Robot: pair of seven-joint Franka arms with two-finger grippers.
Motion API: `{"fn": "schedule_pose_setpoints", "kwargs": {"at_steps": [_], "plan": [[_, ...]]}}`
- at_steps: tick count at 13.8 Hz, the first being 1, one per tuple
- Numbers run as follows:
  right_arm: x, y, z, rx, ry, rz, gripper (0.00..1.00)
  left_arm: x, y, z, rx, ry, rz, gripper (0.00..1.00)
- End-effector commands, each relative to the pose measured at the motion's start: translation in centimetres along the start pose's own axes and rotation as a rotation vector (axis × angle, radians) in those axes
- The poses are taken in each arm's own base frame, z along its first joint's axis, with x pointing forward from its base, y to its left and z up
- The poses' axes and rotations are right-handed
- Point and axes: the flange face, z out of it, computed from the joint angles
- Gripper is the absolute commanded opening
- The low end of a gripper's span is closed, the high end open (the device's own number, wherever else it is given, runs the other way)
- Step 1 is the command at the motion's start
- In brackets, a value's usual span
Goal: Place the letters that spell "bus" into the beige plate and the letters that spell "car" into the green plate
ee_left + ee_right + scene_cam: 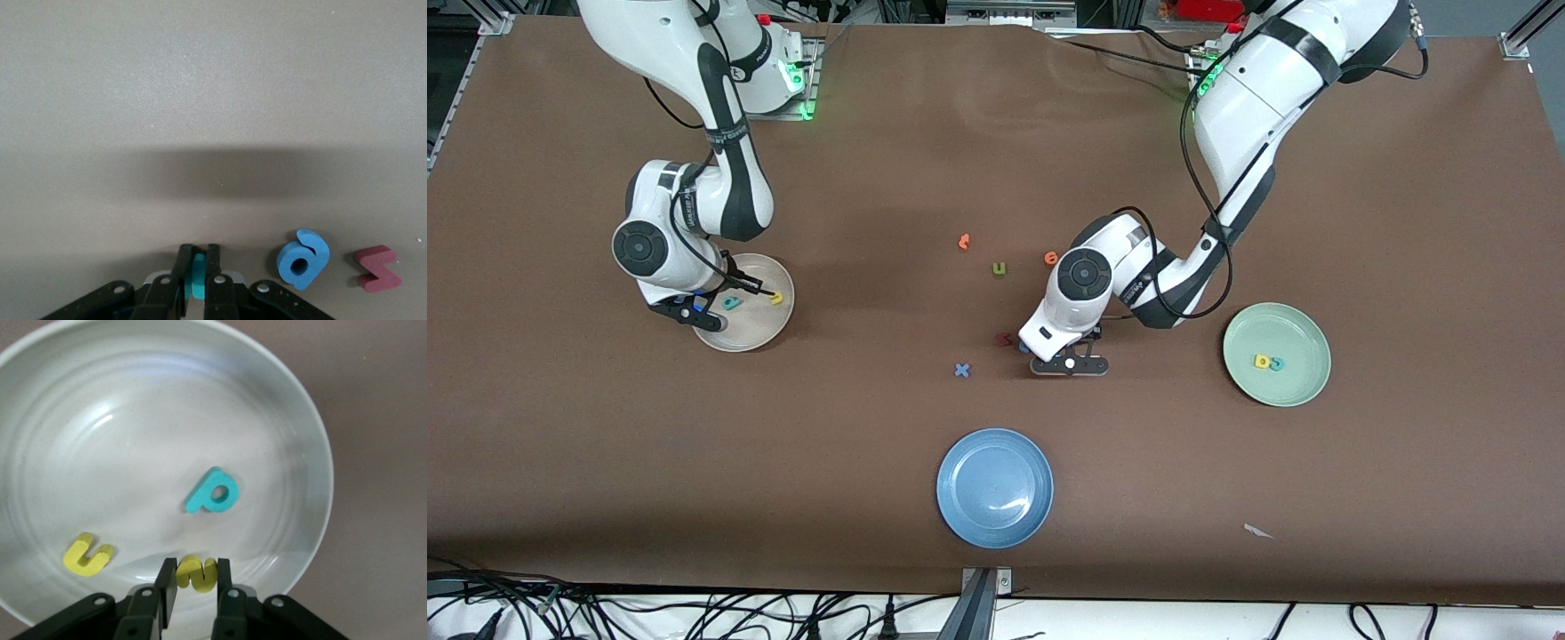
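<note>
**Two arms, two words.** The left gripper [1069, 364], low over the brown desk [1405, 462] in the middle of the front view, was clamped on a small teal foam letter [197, 277], pinched upright between its fingers; its shape could not be read. It was probably the "r" that the round pale green plate [1303, 387] lacked. That plate, toward the left arm's end of the desk, already held a yellow foam "a" [1262, 361] touching a teal foam "c" [1277, 364].

The right gripper [195, 577] was down inside the round cream-beige plate [725, 338], toward the right arm's end of the desk. Its fingers were closed against the two sides of a yellow foam "s" [197, 573], which sat low on the plate floor. A teal foam "p" [213, 492] and a yellow foam "u" [87, 555] lay apart from each other nearby.

A darker blue foam letter [303, 259] and a dark red foam "z" [377, 269] lay on the desk just beside the left gripper.

The letters looked nearly weightless, soft and thin. They would likely squash under a hard pinch and could cling to a pad on release. A light hold across a solid stroke, not a hole, seemed safest.
</note>
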Motion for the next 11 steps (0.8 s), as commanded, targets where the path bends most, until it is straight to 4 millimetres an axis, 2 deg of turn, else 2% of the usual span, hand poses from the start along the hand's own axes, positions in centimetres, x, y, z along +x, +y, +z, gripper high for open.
{"fn": "schedule_pose_setpoints", "kwargs": {"at_steps": [1,2,5,7,8,9,11], "plan": [[-0.1,-0.4,-0.3,0.022,0.0,-0.012,0.9,-0.2,0.3,0.8,0.023,0.0,0.003,0.02],[-0.3,-0.7,-0.7,0.029,0.0,-0.019,0.97,-0.2,0.2,0.8,0.024,-0.002,0.006,0.01],[0.1,-1.9,-4.0,0.059,-0.014,-0.041,0.99,0.9,-1.1,-0.5,0.03,0.005,0.021,0.0],[1.1,-3.3,-7.7,0.07,-0.032,-0.067,0.99,3.1,-4.9,-2.2,0.054,-0.015,0.034,0.0],[1.4,-3.9,-9.9,0.073,-0.047,-0.078,0.99,4.1,-6.9,-3.7,0.056,-0.022,0.05,0.0],[2.0,-4.1,-12.5,0.076,-0.047,-0.084,0.99,5.2,-9.3,-5.0,0.062,-0.034,0.067,0.0],[2.5,-4.7,-16.0,0.079,-0.046,-0.103,0.99,6.6,-14.1,-7.4,0.099,-0.071,0.095,0.0]]}}
